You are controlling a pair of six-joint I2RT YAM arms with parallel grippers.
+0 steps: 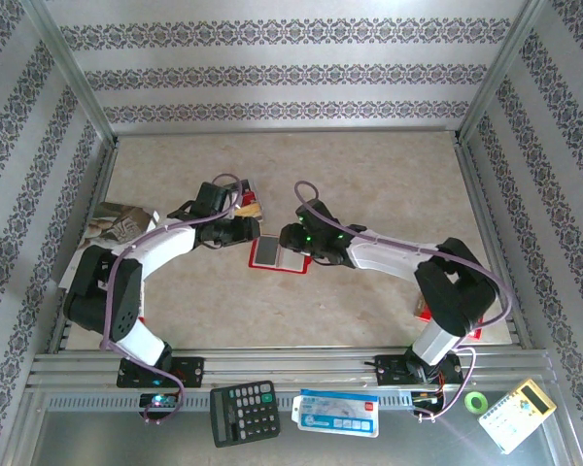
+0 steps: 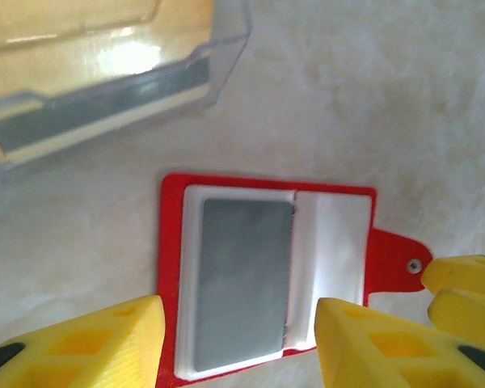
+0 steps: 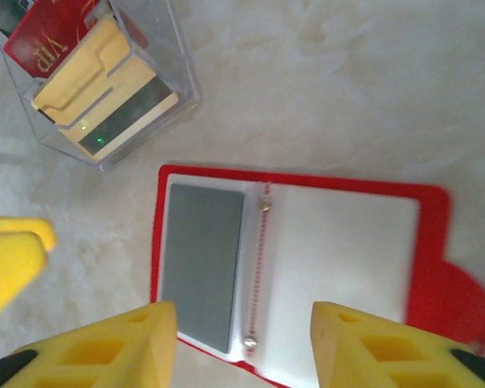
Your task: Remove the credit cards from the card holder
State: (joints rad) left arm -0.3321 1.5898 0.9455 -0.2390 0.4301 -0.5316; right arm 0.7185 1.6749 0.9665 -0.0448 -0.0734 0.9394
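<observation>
Top external view gives us the small red folding card holder [image 1: 275, 254] lying open and flat near the middle of the beige marbled desk [image 1: 389, 175], between the two arms. From the left wrist, the card holder [image 2: 331, 250] shows its pale whitish pockets face up. A thin dark grey rectangular plastic card [image 2: 238, 279] sits in the pocket on its 9 o'clock side, and a red snap tab [image 2: 398, 257] sticks out at 3 o'clock. From the right wrist, the card holder [image 3: 339, 267] has the dark grey card [image 3: 202, 263] in its 9 o'clock half, while the 3 o'clock half is bare white.

At 11 o'clock from the card holder stands a clear plastic box [image 3: 180, 81], near it but apart. The box holds a red card printed VIP [image 3: 40, 40] and a tan card with a dark stripe [image 3: 89, 73].

We see the left end effector [image 2: 234, 347] with its yellow fingers spread wide, pinching nothing, straddling the 6 o'clock edge of the card holder. The right end effector [image 3: 242, 347] is likewise spread and grips nothing, one finger over each half. No fingertip touches the card holder. In the top external view the left end effector [image 1: 245, 231] lies at 9 o'clock of the card holder and the right end effector [image 1: 291, 239] at 3 o'clock.

Along the near rail at 6 o'clock lie a black calculator [image 1: 243, 412], a blue-and-white packet [image 1: 335, 413], a green tape roll [image 1: 477, 401] and a yellow-and-white calculator [image 1: 518, 416].
</observation>
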